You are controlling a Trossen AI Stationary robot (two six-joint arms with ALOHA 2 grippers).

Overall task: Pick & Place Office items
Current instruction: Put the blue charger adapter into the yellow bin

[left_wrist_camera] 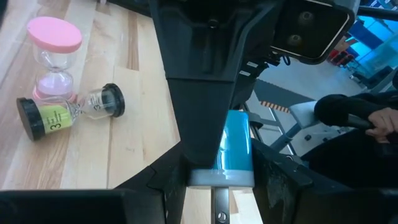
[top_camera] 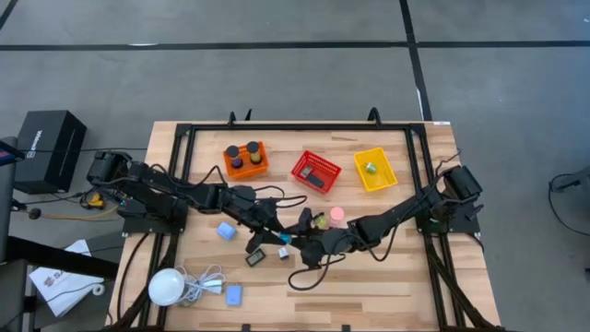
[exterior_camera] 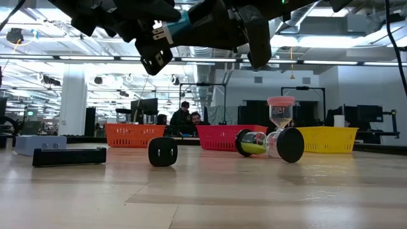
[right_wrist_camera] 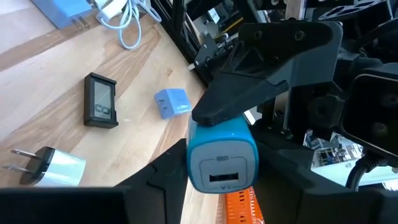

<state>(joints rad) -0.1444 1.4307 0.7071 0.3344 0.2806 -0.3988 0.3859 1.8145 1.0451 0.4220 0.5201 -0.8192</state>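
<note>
Both grippers meet mid-worktop on one light-blue charger block, held above the wood. Left gripper fingers clamped on the block; right wrist view shows the block's port face between the right gripper fingers, which sit close on both sides, contact hard to confirm. High view barely shows the block, just a speck under crossed arms. The left wrist and low views show the pink hourglass upright, touching a lying black-capped one. Right wrist view adds a black flat display piece, a small blue piece, a white plug. Low view: black bar, black cube, three baskets behind. Wooden worktop; people seated in the room beyond.
</note>
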